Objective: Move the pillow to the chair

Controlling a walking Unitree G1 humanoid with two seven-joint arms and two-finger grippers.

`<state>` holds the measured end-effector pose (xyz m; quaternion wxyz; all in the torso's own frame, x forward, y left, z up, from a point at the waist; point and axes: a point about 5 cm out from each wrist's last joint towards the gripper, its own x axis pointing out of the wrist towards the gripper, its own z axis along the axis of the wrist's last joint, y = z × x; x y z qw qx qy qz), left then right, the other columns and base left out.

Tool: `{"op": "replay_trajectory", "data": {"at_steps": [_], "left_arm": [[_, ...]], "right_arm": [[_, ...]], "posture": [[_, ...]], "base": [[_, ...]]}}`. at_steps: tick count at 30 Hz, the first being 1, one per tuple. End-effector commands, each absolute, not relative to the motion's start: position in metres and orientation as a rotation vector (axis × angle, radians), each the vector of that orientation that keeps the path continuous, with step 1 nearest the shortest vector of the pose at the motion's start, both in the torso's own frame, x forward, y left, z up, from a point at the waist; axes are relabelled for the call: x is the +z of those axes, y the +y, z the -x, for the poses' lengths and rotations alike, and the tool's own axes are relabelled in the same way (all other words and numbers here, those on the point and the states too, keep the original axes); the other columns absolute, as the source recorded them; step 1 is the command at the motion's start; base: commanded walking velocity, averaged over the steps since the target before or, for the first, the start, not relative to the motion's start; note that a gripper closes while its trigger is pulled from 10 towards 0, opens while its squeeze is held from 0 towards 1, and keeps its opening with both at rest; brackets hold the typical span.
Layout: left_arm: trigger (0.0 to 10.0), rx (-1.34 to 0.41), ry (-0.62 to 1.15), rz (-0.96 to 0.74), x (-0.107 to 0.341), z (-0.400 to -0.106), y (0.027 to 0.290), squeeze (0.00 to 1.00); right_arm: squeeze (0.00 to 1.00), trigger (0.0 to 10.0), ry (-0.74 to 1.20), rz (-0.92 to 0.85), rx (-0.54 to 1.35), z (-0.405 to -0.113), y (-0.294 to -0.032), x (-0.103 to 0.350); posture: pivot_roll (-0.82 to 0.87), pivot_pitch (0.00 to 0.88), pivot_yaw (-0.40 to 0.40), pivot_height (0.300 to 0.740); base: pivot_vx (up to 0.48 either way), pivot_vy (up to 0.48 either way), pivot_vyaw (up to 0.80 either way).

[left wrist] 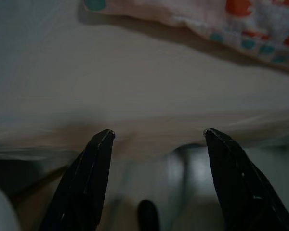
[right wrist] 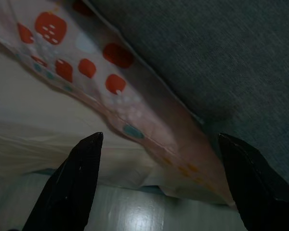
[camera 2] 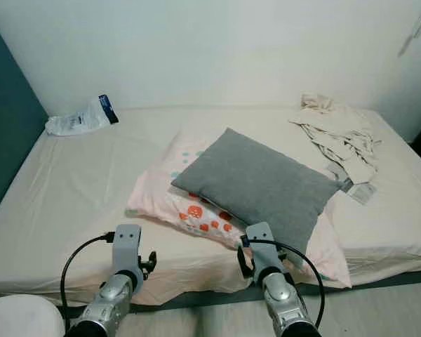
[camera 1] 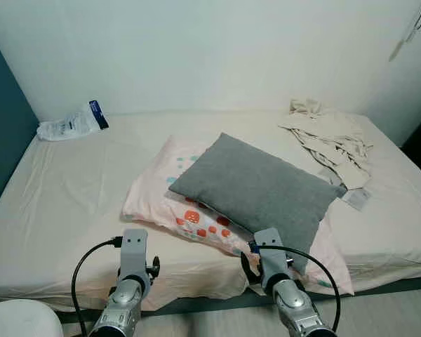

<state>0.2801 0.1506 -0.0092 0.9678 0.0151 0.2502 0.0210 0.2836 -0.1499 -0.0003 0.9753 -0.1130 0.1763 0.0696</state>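
Observation:
A grey pillow (camera 1: 256, 188) lies on top of a pink pillow with red and teal spots (camera 1: 196, 219), both near the front edge of the bed (camera 1: 70, 203). My right gripper (right wrist: 159, 139) is open at the bed's front edge, just below the near corner of the grey pillow (right wrist: 207, 53) and the pink pillow (right wrist: 101, 77). To the left my left gripper (left wrist: 156, 137) is open over the bare sheet at the bed's edge, with the pink pillow (left wrist: 241, 19) a little beyond it. A white rounded chair part (camera 1: 17, 319) shows at the lower left corner.
Crumpled beige clothes (camera 1: 330, 137) lie at the bed's far right. A white plastic packet (camera 1: 70, 123) rests at the far left corner. A dark teal wall (camera 1: 3, 133) borders the bed on the left. Grey floor (camera 1: 386, 309) runs along the bed's front.

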Motion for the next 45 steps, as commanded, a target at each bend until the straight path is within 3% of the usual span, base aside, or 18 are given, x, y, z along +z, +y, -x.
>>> {"op": "replay_trajectory", "data": {"at_steps": [1, 9, 12, 16, 21, 27, 31, 33, 40, 45], "left_arm": [[10.0, 0.033, 0.544, -0.068, -0.015, -0.275, 0.152, 0.00], [10.0, -0.053, 0.496, 0.011, -0.011, -0.276, 0.146, 0.00], [10.0, 0.005, 0.461, -0.092, -0.008, -0.277, 0.156, 0.00], [10.0, 0.031, 0.421, -0.136, -0.001, -0.280, 0.159, 0.00], [10.0, 0.062, 0.440, -0.020, -0.002, -0.279, 0.164, 0.00], [10.0, -0.038, 0.341, 0.191, 0.017, -0.286, 0.145, 0.00], [10.0, 0.007, 0.281, 0.050, 0.023, -0.290, 0.153, 0.00], [10.0, -0.022, 0.190, 0.101, 0.043, -0.300, 0.150, 0.00], [10.0, -0.034, 0.254, 0.005, 0.037, -0.302, 0.153, 0.00], [10.0, -0.049, 0.267, 0.026, 0.034, -0.300, 0.148, 0.00]], "right_arm": [[0.00, 10.0, 0.348, 0.226, 0.144, -0.283, -0.147, 0.000], [0.00, 10.0, 0.352, -0.033, -0.023, -0.280, -0.159, -0.001], [0.00, 10.0, 0.402, 0.084, -0.016, -0.275, -0.159, -0.010], [0.00, 10.0, 0.424, 0.083, 0.021, -0.269, -0.157, -0.015], [0.00, 10.0, 0.374, 0.051, 0.058, -0.277, -0.148, -0.006], [0.00, 10.0, 0.302, 0.009, 0.111, -0.292, -0.139, 0.010], [0.00, 10.0, 0.254, 0.110, 0.134, -0.298, -0.135, 0.018], [0.00, 10.0, 0.217, 0.161, 0.130, -0.302, -0.136, 0.024], [0.00, 10.0, 0.215, 0.126, 0.096, -0.301, -0.148, 0.025], [0.00, 10.0, 0.197, 0.097, 0.056, -0.300, -0.157, 0.027]], "posture": [[-0.03, 0.095, -0.020, 0.740], [-0.02, 0.086, 0.009, 0.740], [0.01, 0.103, -0.008, 0.740], [0.03, 0.090, -0.031, 0.740], [0.02, 0.096, -0.035, 0.740], [0.03, 0.084, -0.040, 0.740], [0.01, 0.076, -0.025, 0.740], [0.01, 0.062, -0.023, 0.740], [0.01, 0.059, -0.005, 0.740], [0.00, 0.066, 0.002, 0.740]], "base": [[0.000, 0.000, 0.00], [0.000, 0.000, 0.00], [0.000, 0.000, 0.00], [0.000, 0.000, 0.00], [0.000, 0.000, 0.00], [0.000, 0.000, 0.00], [0.000, 0.000, 0.00], [0.000, 0.000, 0.00], [0.000, 0.000, 0.00], [0.000, 0.000, -0.16]]}}
